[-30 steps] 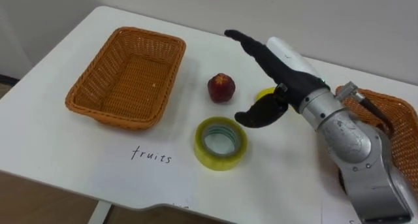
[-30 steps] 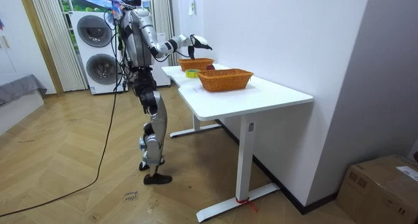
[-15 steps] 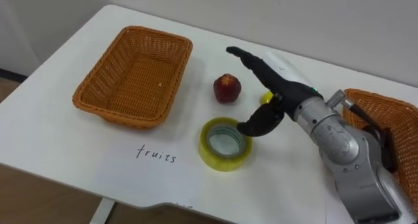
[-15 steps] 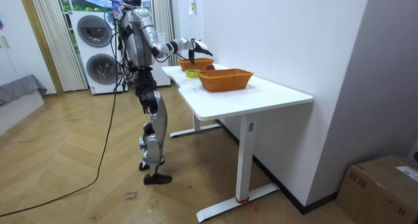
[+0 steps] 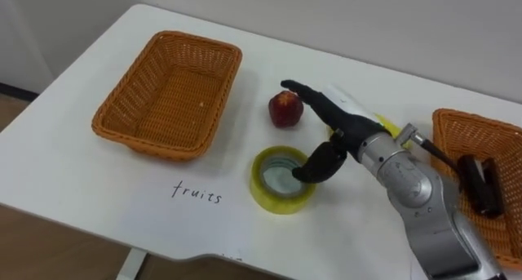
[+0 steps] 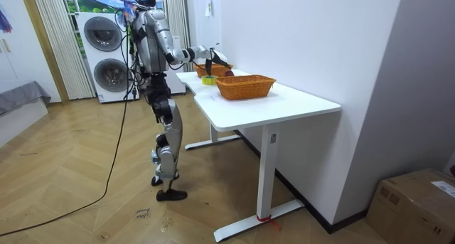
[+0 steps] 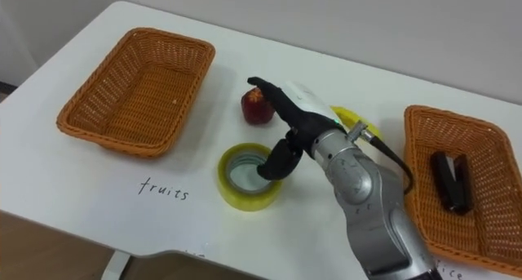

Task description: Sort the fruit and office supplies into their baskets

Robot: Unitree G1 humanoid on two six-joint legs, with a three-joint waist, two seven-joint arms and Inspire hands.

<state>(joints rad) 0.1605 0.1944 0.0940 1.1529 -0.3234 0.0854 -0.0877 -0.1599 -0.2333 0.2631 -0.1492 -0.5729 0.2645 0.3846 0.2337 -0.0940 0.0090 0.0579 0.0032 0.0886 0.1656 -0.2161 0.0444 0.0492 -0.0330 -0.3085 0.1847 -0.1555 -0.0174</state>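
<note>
Left eye view: your right hand (image 5: 341,123) is open, apple (image 5: 285,108) just ahead; a clumsy reach could roll it away.

Silver metal forearm, black-fingered right hand (image 5: 330,137) with white back, thin black cable.

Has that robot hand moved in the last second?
Yes. The right robot hand dropped toward the apple, its thumb now over the tape roll.

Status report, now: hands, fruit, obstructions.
Right hand open, holding nothing, fingers at the apple. Apple on table, fruit basket empty. Tape roll right under the thumb.
</note>
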